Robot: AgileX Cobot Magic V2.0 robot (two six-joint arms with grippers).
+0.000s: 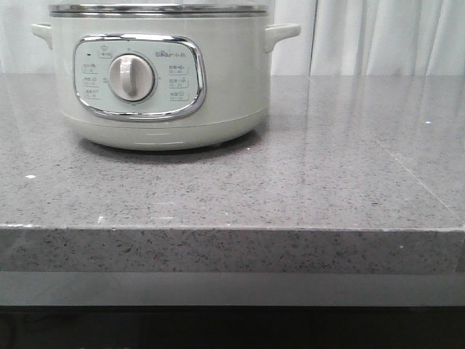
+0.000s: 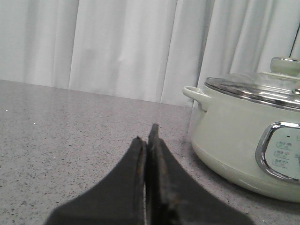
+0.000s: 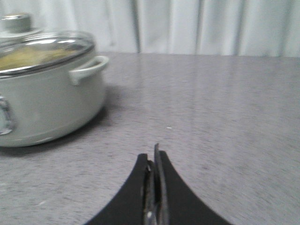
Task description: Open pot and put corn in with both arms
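In the front view the pot [image 1: 163, 80] is cut off just above its metal rim, so whatever sits on top of it cannot be seen there, and neither arm shows. The small labels around its dial [image 1: 131, 78] are too small to read. The left wrist view crops the pot's far side and half its control panel [image 2: 280, 157]. The right wrist view is blurred; something yellowish under the glass lid [image 3: 43, 49] cannot be identified.
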